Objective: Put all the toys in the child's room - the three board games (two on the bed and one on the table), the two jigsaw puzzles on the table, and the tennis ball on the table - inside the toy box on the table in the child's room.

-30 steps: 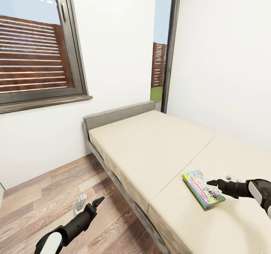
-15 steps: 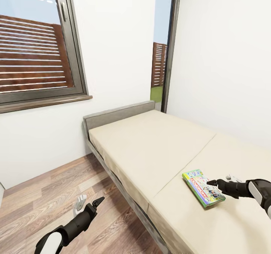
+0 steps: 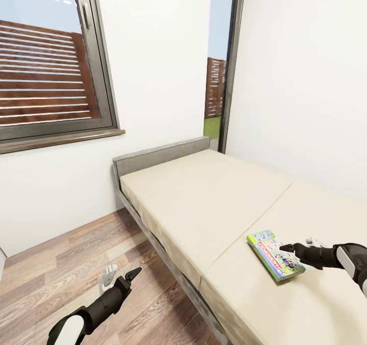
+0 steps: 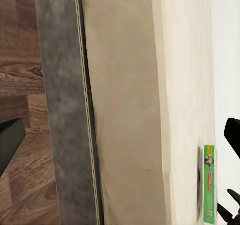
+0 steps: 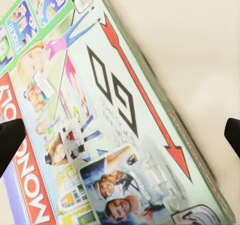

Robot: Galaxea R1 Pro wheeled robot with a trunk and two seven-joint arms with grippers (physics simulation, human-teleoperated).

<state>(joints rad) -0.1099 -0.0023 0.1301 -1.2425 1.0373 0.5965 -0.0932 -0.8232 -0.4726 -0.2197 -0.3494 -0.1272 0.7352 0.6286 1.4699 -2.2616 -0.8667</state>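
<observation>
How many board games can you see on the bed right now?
1: the board game lies flat on the bed, under the right tool. Another may lie out of view.

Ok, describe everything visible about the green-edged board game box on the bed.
The flat rectangular green-edged cardboard board game box lies face up on the beige mattress, near the bed's right part, angled to its edges. Its lid shows red lettering, a red arrow and cartoon figures. The right gripper hovers open just over its right long side; contact cannot be told.
</observation>
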